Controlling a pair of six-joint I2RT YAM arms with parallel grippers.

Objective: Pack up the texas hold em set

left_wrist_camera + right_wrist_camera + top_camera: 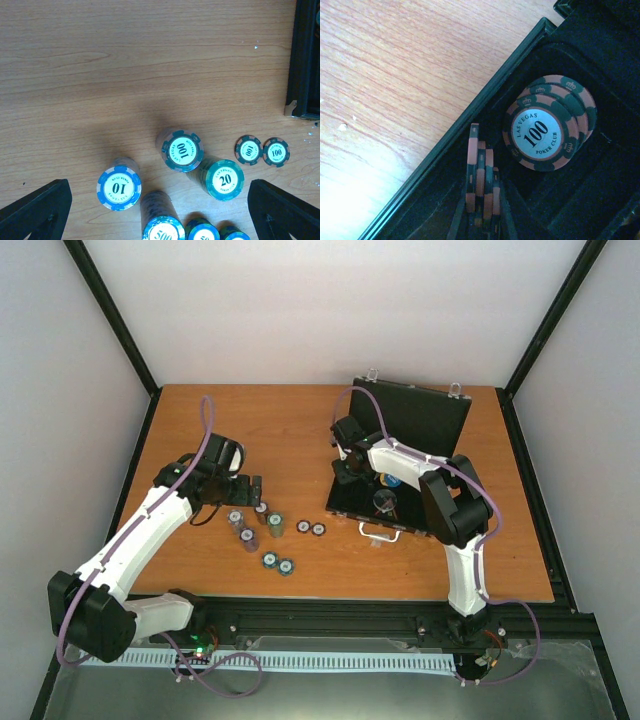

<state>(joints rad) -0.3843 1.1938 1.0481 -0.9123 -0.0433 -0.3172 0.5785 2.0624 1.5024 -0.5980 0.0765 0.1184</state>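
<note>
The table (100,60) is orange-brown wood with fine streaked grain. The "10" stack (119,188) is light blue with paler edge spots and a white centre; the "20" stack (224,180) is teal. The case (420,415) is black, its handle (380,532) silver. Inside, the "100" chips (540,131) are black with salmon blocks, crown marks and a white centre; the edge-on chips (480,185) show salmon-and-black stripes.

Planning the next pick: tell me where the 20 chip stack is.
In the left wrist view the 20 stack stands right of centre, beside the 100 stack at its upper left, two loose 100 chips to its right.
</note>
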